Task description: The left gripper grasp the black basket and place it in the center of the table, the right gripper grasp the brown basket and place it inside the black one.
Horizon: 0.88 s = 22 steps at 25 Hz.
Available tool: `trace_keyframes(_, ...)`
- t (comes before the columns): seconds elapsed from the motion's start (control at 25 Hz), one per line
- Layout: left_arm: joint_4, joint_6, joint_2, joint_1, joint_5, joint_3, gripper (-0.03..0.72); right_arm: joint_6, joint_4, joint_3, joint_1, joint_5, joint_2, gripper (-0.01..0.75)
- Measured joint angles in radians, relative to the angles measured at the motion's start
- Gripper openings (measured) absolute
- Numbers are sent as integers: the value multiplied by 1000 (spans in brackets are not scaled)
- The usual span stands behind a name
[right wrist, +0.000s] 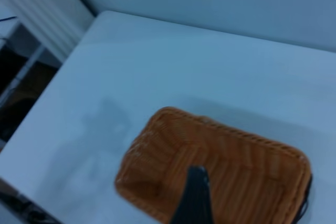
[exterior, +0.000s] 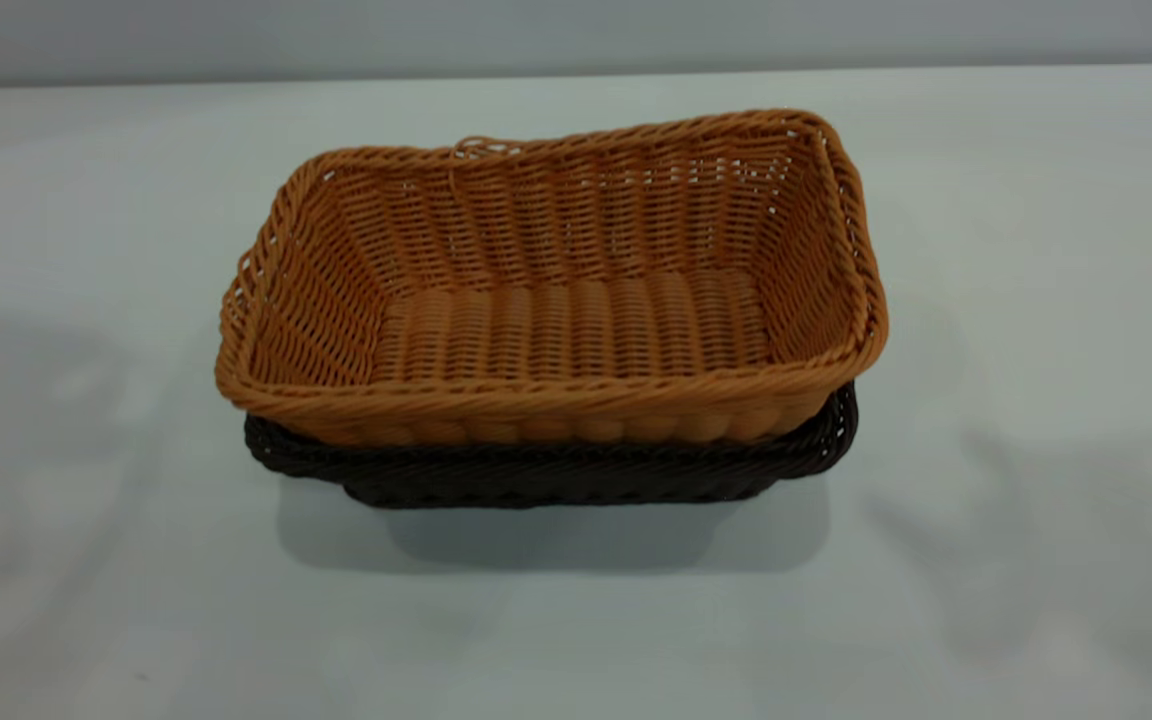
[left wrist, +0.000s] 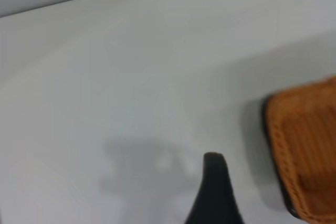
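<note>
Orange-tan wicker, the brown basket (exterior: 576, 330) sits nested in the black basket (exterior: 556, 470) mid-table (exterior: 86, 560). I see only one fingertip each of my left gripper (left wrist: 214, 192) and right gripper (right wrist: 193, 198), both aloft, so their spread I cannot tell.

Both hands hang aloft, one finger (left wrist: 214, 192) each showing.

Orange-tan rectangular woven wicker basket (exterior: 576, 330) with braided rim, upright, nested inside very dark brown-black woven wicker basket (exterior: 556, 470), only the dark rim and base showing beneath, both mid pale grey-white flat tabletop (exterior: 986, 600)
</note>
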Motion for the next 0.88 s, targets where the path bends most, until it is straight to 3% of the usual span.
trace_keyframes(0.24, 114, -126, -119, 0, 0, 103, 506, 68, 0, 0, 0, 133, -155, 590)
trace_keyframes(0.52, -25, -133, -393, 0, 0, 533, 506, 170, -28, 10, 0, 173, -357, 590)
trace_keyframes(0.72, -36, -125, -653, 0, 0, 803, 506, 188, -37, 146, 0, 179, -521, 590)
trace_keyframes(0.88, -33, -119, -866, 0, 0, 901, 506, 204, -76, 305, 0, 181, -626, 590)
